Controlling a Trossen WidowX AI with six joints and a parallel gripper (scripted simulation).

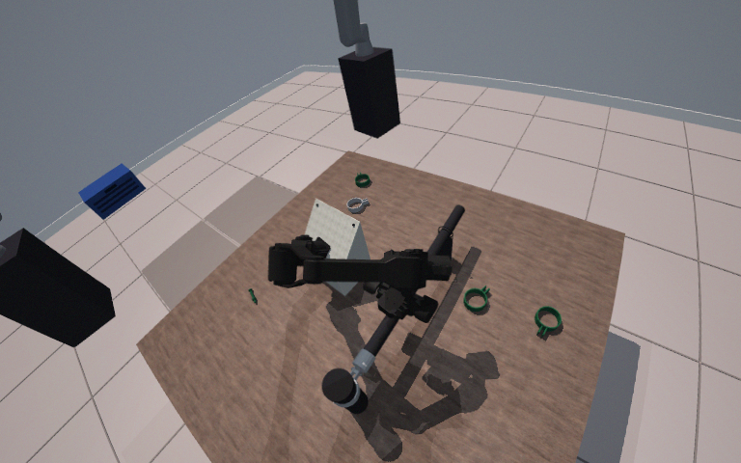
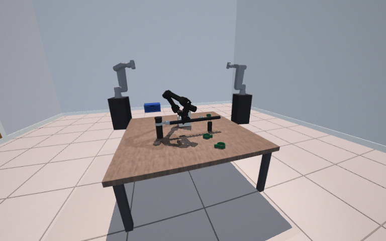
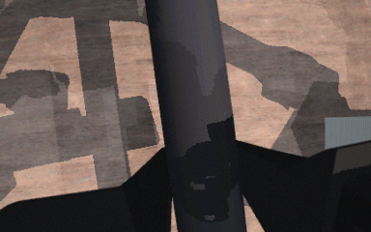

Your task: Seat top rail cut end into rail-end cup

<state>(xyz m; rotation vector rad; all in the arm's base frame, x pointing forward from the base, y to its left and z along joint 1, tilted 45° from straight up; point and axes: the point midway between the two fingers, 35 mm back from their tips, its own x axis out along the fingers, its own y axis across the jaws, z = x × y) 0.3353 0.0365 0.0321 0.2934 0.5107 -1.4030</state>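
Observation:
The dark fence rail (image 1: 380,334) (image 2: 199,119) (image 3: 190,87) runs above the table, nearly level, and passes through the thin loop cap (image 1: 446,232) on the short post (image 2: 209,126). Its near end meets the mouth of the grey rail-end cup (image 1: 364,361) (image 2: 167,123); how deep it sits inside cannot be told. The cup hangs on the brace band (image 2: 158,124), which is around the big black post (image 1: 339,385) (image 2: 159,132), close under its cap. My gripper (image 1: 406,309) (image 2: 185,121) (image 3: 195,149) is shut on the rail between cup and loop, one finger on each side.
Green ring-shaped clamps (image 1: 476,300) (image 1: 548,318) (image 1: 362,179) and a grey one (image 1: 356,205) lie on the table (image 1: 573,245). A white slanted board (image 1: 334,231) stands behind the arm. A small green piece (image 1: 252,296) lies at the left.

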